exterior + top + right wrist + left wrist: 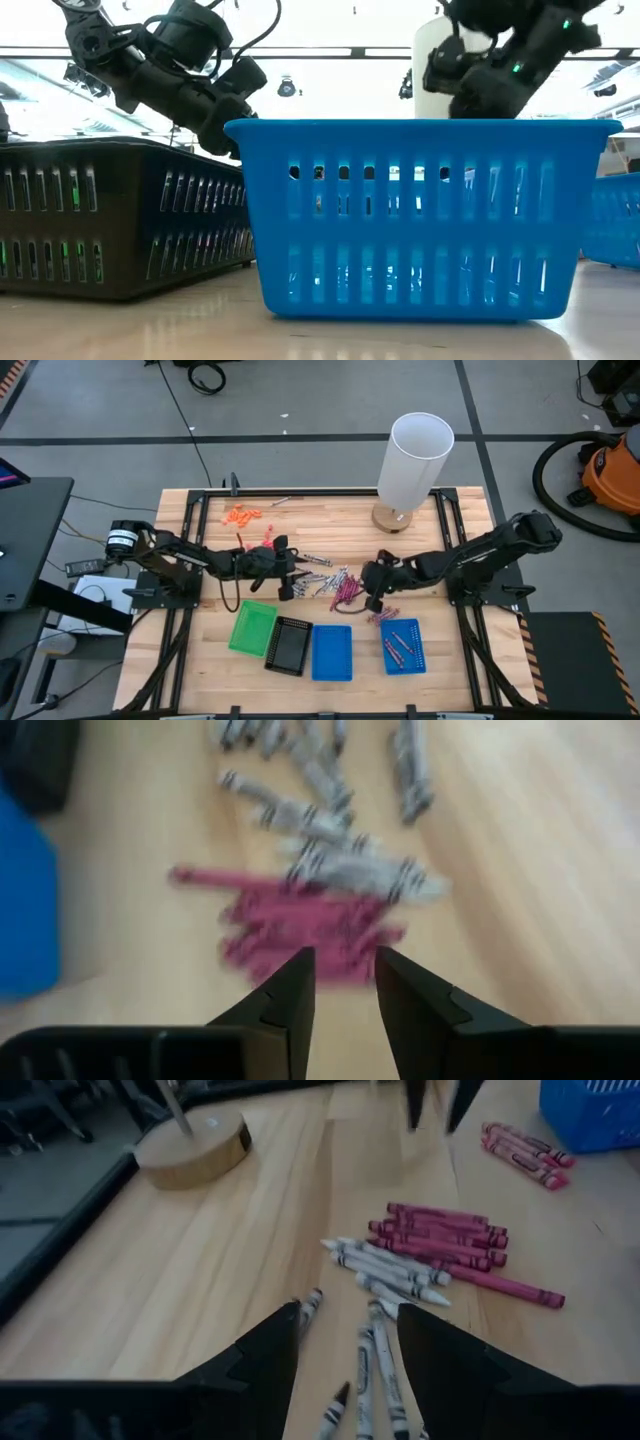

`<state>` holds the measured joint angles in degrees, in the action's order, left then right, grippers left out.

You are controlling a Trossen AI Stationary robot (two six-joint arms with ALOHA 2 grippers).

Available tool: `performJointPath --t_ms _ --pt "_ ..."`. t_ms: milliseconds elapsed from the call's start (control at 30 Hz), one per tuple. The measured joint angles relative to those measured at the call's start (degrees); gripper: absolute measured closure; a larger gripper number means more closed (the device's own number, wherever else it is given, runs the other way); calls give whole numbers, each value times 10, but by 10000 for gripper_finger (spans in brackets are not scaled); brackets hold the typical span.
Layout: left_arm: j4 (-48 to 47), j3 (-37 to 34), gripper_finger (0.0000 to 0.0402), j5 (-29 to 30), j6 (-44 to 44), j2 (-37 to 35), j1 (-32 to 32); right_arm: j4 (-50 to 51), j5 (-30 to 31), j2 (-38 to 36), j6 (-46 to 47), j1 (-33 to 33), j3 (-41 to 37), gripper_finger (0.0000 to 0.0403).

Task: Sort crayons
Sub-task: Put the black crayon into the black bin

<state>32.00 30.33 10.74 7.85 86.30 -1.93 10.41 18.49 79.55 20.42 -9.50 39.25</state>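
Note:
Silvery-grey crayons (pixel 322 574) lie flat in a loose heap at the table's middle, with a bunch of maroon crayons (pixel 347 592) beside them. A few more maroon crayons (pixel 383 616) lie next to the right blue tray (pixel 404 645), which holds some too. My left gripper (pixel 348 1350) is open at the grey heap's left end, its fingers well above the grey crayons (pixel 372 1365) without touching them. My right gripper (pixel 345 980) is open just right of the maroon bunch (pixel 300 930), slanting down, with nothing between its fingers.
A green tray (pixel 252 628), a black tray (pixel 289 645) and a second blue tray (pixel 332 652) stand in a row along the near side. A white cylinder on a round wooden base (pixel 412 460) stands at the far right. Orange bits (pixel 243 515) lie far left.

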Motion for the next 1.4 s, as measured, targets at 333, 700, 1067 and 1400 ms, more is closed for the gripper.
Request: performJointPath --t_ms 333,700,1067,1400 --pt "72 0 221 0 17 0 -55 -327 -53 0 -176 105 -128 298" --pt "90 0 221 0 -55 0 -86 -401 -104 0 -252 148 -139 298" --pt "-73 61 221 -1 -78 0 -89 -413 -126 0 -281 179 -139 298" --pt "-165 109 221 -1 -69 18 -95 -350 -101 -8 -290 179 -139 298"
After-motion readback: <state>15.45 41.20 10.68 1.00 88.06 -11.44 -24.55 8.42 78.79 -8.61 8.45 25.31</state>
